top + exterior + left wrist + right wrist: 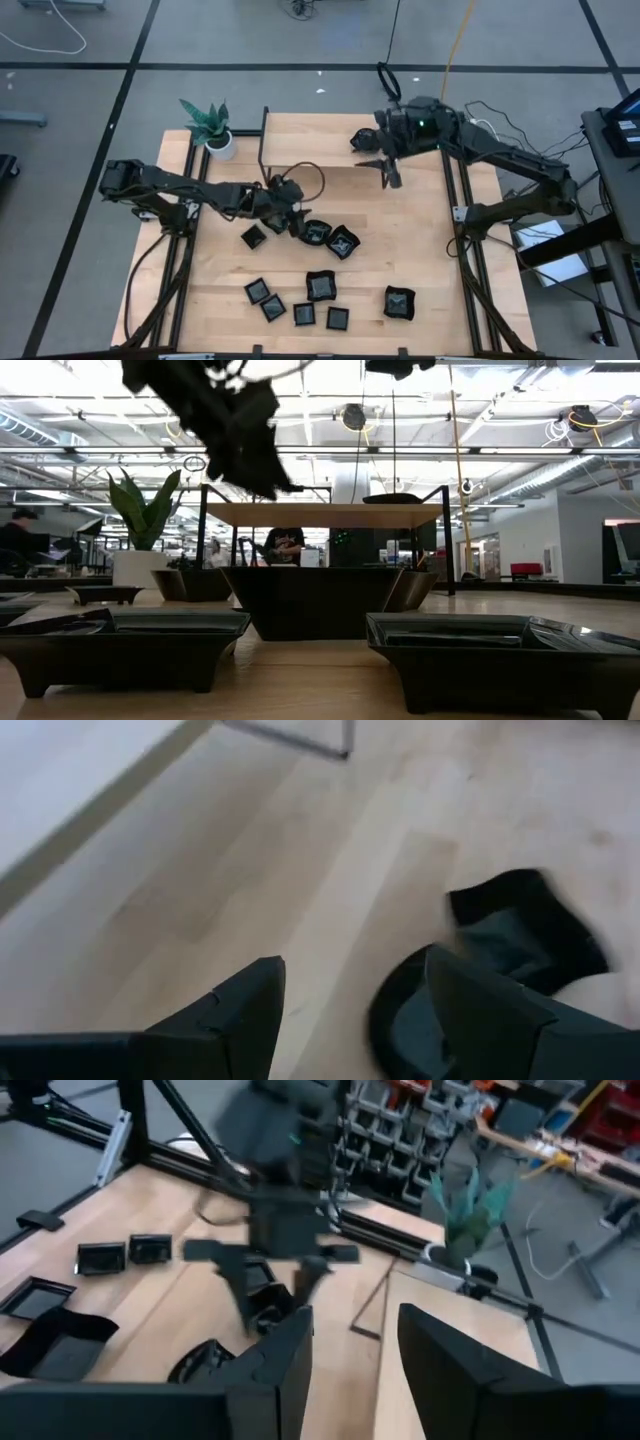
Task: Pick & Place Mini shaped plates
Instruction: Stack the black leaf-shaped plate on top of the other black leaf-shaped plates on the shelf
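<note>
Nine mini shaped plates (320, 286) can be counted on the wooden surface (220, 300), all on the near side of the raised shelf (320, 140); one more black plate (362, 138) sits on top of the shelf, toward its right end. The arm may hide others.

Three of the nine lie closest to the shelf's front edge. The other six are spread farther from it, one of them well out to the right. A potted plant (208, 125) stands just off the shelf's left end and has no part in the task.

The left pincer (292, 218) hangs low in front of the shelf, just beside the nearest group. Its fingers are apart with nothing between them, and a rounded plate (520, 935) lies right beside one finger.

The right pincer (386, 172) is raised at the shelf's front-right edge, near the plate already set there. Its fingers are also apart and empty.

Judged from this layout, the work is at an early stage, with one plate placed and at least nine to move. The left arm appears to be lining up the next pick, though no plate is gripped at this moment.
</note>
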